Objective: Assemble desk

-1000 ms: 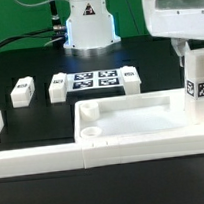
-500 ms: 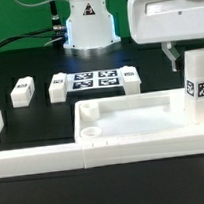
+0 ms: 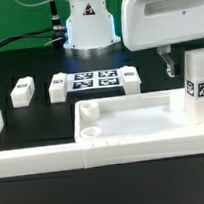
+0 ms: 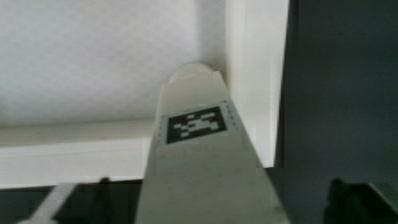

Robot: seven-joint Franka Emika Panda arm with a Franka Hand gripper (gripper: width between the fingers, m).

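Over the last second the gripper (image 3: pixel 173 64) slid left in the frame's upper right. Its jaws look spread, holding nothing. The leg (image 3: pixel 198 88) stands unaided at the desk top's (image 3: pixel 125 104) right end, so I judge it seated.

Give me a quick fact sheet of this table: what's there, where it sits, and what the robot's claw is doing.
Desk top: white tray, lying flat just behind the border wall
Standing leg: upright at the tray's corner on the exterior view's right; whether it is fully seated cannot be told
Empty socket: round, at the tray's near corner on the exterior view's left
Loose legs: three, lying behind the tray
Marker board: flat, between two of the loose legs
Gripper: open, one finger on each side of the standing leg
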